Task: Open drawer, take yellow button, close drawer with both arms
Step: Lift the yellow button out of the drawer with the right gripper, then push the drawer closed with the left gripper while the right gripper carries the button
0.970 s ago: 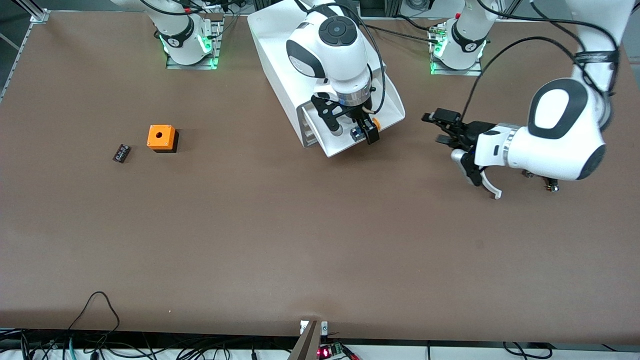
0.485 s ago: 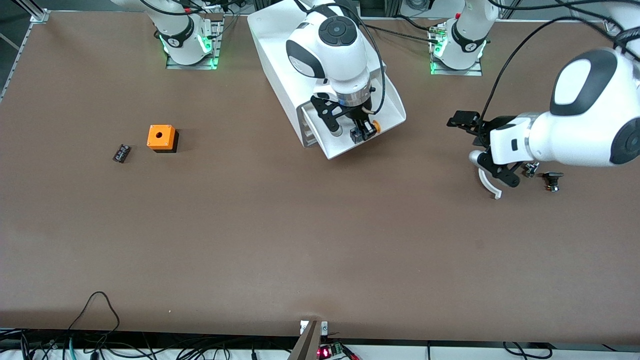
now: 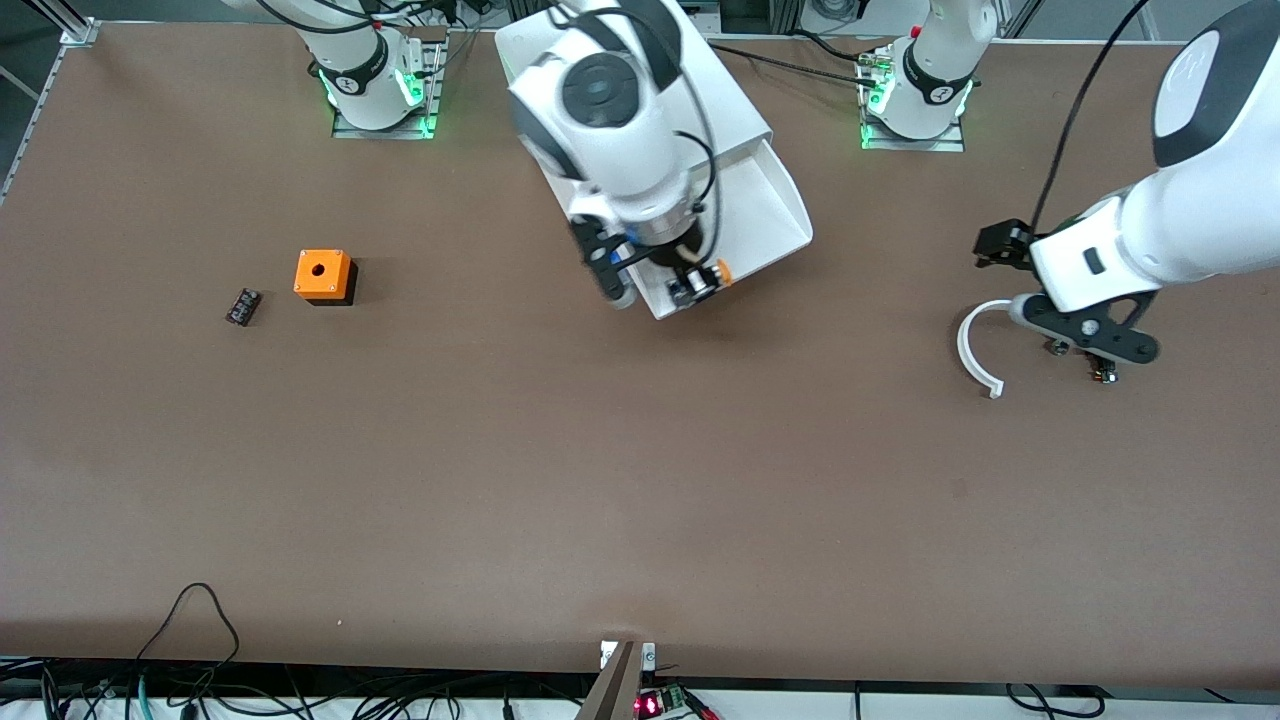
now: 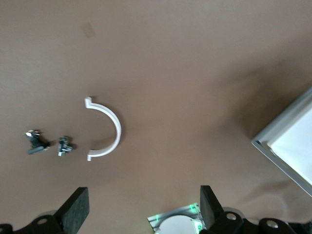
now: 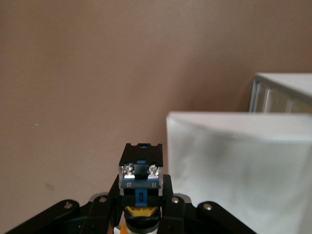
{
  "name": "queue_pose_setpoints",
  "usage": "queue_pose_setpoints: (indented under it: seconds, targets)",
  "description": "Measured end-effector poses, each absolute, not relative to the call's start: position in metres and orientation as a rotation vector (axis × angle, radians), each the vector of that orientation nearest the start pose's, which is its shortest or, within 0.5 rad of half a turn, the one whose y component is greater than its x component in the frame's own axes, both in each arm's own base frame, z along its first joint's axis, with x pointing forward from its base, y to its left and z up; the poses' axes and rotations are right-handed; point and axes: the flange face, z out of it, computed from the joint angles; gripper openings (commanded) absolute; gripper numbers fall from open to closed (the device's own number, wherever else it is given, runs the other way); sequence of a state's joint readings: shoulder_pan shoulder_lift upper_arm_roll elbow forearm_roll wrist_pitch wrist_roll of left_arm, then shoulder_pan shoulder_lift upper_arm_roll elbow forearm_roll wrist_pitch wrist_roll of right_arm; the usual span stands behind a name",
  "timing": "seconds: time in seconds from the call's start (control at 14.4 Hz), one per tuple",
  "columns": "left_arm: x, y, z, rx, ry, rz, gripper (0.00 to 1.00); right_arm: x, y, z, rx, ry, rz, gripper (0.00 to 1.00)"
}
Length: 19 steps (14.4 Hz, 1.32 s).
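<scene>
Now, across the front view:
Orange cube (image 3: 323,275): idle on the table toward the right arm's end, not the target.
Right gripper (image 3: 690,283): fingers pinched on the button (image 3: 707,278), lifted over the front lip of the open drawer (image 3: 760,205).
Risk: the grip looks narrow; a swing could twist the button loose onto the table.
Left gripper (image 4: 141,207): fingers spread, holding nothing, over the white curved piece (image 3: 975,345); it could bump this when reaching to close.
</scene>
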<state>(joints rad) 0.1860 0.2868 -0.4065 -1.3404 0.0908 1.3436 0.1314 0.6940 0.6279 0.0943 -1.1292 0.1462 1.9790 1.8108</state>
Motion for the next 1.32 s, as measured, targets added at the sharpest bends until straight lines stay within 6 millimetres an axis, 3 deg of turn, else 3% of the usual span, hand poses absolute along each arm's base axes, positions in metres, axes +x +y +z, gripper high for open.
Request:
queue_pose_setpoints:
  seconds: [0.21,0.42,0.55,0.83,1.04,1.32]
  targets:
    - [0.61,-0.085,0.555,-3.091,0.48,0.367,1.0,0.575,0.481,0.487,-2.499,1.363,0.189,0.0]
    - [0.628,-0.092,0.532,-3.128,0.171,0.309,1.0,0.602,0.434,0.492,-2.612,1.175,0.181,0.0]
    - [0.632,-0.121,0.508,-3.129,-0.018,0.284,1.0,0.62,0.391,0.49,-2.732,0.982,0.195,0.0]
    - [0.618,-0.21,0.455,-3.125,-0.271,0.2,1.0,0.66,0.288,0.476,-2.894,0.554,0.221,0.0]
    - [0.596,-0.264,0.427,-3.14,-0.389,0.156,1.0,0.682,0.21,0.444,-2.98,0.295,0.225,0.0]
    - [0.565,-0.305,0.393,-3.161,-0.541,0.11,1.0,0.692,0.148,0.399,-3.055,0.064,0.22,0.0]
